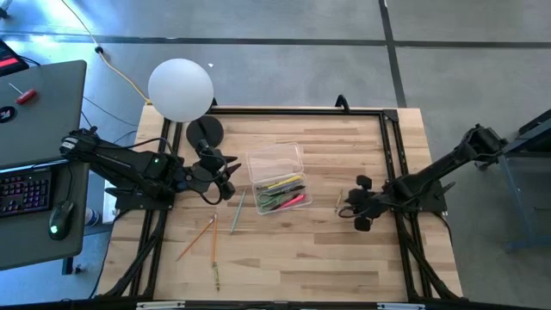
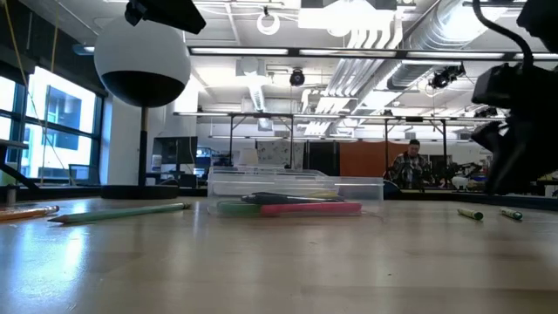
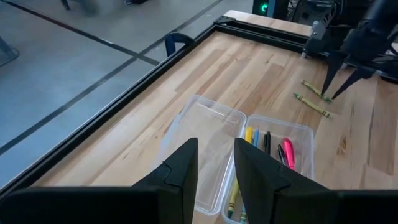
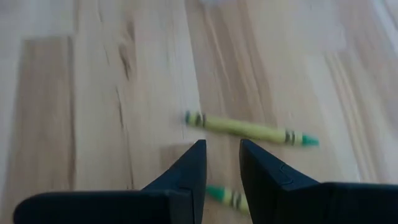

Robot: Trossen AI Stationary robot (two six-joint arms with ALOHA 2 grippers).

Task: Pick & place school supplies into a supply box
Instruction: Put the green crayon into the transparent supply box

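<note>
— How is the table [image 1: 284, 267] laid out?

— The box [image 1: 277, 178] is set near the middle, its lid folded open on the far side; pens [image 1: 284, 194] are held in it. A lamp [image 1: 181, 90] is placed at the far left corner.

— And the loose things?

— Pencils [image 1: 202, 237] are scattered left of the box, toward the near edge. Two crayons [image 4: 252, 129] are found to its right, side by side.

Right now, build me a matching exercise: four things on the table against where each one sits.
Things:
1. pink pen
2. yellow-green crayons
3. globe lamp
4. orange pencils

Places:
A. far left corner of the table
B. bare wood, near left part
C. inside the clear box
D. just before the right pincer

Pairs: 1-C, 2-D, 3-A, 4-B
</note>
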